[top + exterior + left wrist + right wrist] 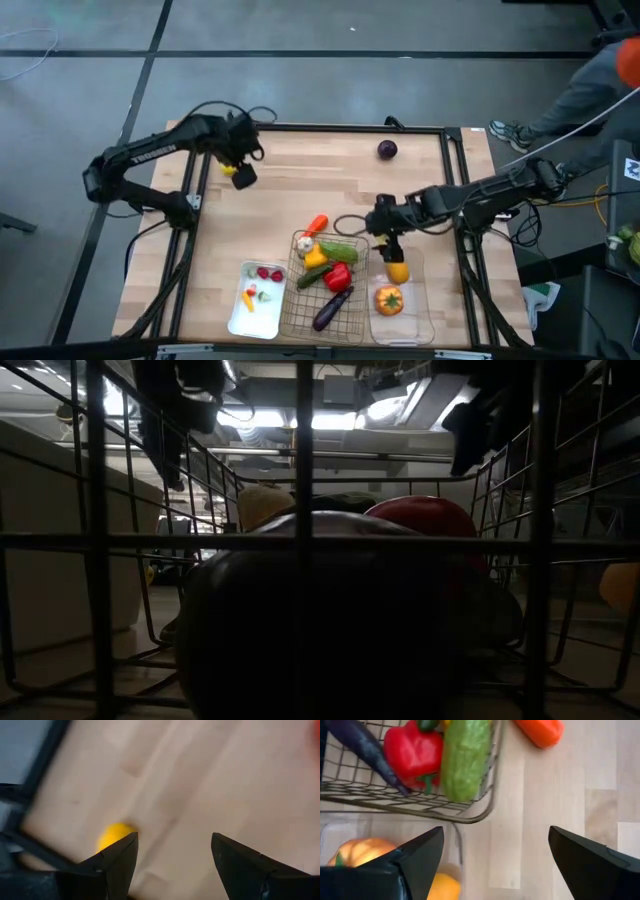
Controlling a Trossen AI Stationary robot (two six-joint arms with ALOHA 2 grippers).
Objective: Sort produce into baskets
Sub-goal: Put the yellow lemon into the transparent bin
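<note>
From above, the wire basket (322, 285) stands between the white tray (236, 315) and clear bin (420, 320). The left gripper (243, 172) hovers far from the basket by a lemon (229, 170). The right gripper (385, 240) hangs just beside the basket.

Low view: basket wires and dim produce.

Left wrist: fingers (117, 862) apart, empty, lemon beside one.

Right wrist: fingers (420, 857) wide, empty, over the bin's edge; a carrot (540, 731) lies outside the basket.
</note>
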